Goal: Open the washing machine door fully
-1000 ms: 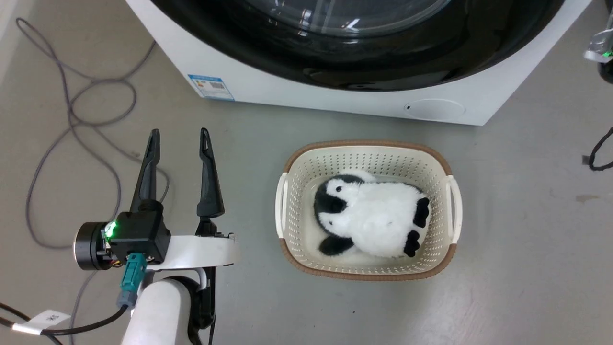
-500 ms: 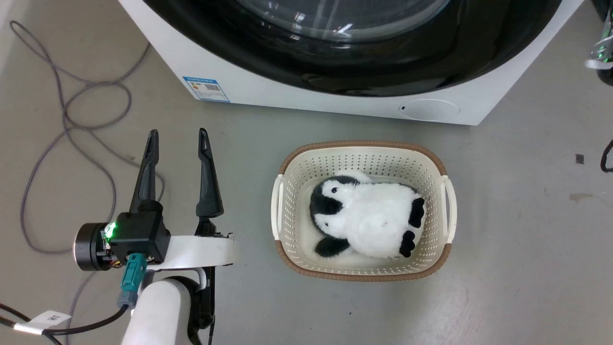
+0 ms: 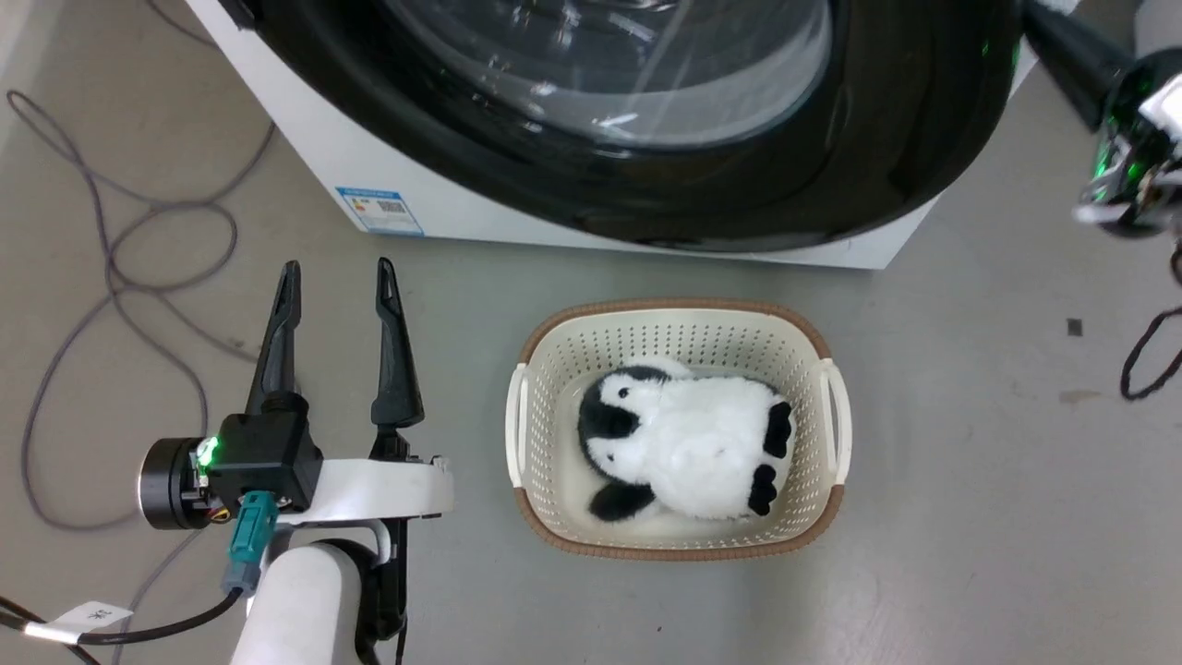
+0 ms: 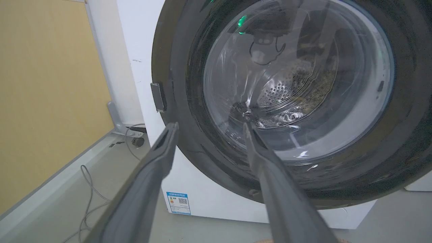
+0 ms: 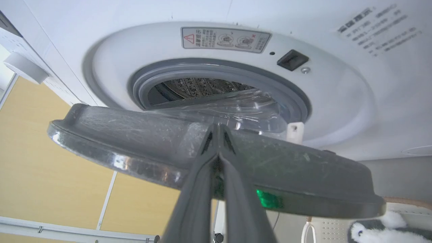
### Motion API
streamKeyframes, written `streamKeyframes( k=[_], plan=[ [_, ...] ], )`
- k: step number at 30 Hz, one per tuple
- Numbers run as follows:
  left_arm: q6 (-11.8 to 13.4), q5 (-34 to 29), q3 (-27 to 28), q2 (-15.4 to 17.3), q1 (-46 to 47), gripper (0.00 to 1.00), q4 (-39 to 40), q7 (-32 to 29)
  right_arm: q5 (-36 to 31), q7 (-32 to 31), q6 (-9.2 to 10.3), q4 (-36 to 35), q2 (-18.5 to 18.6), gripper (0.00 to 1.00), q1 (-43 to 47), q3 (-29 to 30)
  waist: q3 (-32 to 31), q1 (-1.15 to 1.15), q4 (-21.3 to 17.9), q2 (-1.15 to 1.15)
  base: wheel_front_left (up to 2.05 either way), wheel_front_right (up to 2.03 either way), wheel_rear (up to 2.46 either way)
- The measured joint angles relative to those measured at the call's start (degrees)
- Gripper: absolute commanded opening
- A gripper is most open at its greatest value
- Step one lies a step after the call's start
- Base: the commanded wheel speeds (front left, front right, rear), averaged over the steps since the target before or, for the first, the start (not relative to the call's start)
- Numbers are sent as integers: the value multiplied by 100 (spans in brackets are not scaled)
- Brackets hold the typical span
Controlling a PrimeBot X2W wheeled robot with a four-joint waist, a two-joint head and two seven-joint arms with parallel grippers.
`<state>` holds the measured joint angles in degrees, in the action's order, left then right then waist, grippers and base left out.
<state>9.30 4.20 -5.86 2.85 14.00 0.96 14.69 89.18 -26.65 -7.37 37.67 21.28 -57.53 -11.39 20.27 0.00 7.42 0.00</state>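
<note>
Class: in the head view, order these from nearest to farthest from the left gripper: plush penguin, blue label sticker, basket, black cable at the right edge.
1. Blue label sticker, on the washing machine, just beyond the left gripper's open fingers.
2. Basket, on the floor to the gripper's right.
3. Plush penguin, lying inside the basket.
4. Black cable, at the far right edge.

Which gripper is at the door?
The right gripper, fingers shut, tips against the back of the washing machine door; the left gripper is open, clear of it.
</note>
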Motion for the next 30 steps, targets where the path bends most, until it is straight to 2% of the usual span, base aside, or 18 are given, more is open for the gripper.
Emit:
streamKeyframes(
  k=[6, 19, 30],
  plan=[
    [-48, -11, 52, 0, -90, 100, -55, 0, 81, -49, 0, -366, -93, 0, 430, -13, -217, 0, -69, 0, 0, 0, 0],
    [-119, -51, 90, -1, -319, 100, -164, 0, 119, -208, -9, -835, -555, 0, 1159, -316, -750, 0, -195, 0, 0, 0, 0],
    [-192, -112, 232, -1, -712, 100, -253, 0, 256, -511, -7, -1455, -779, 0, 2260, -600, -1272, -1, -239, 0, 0, 0, 0]
  ],
)
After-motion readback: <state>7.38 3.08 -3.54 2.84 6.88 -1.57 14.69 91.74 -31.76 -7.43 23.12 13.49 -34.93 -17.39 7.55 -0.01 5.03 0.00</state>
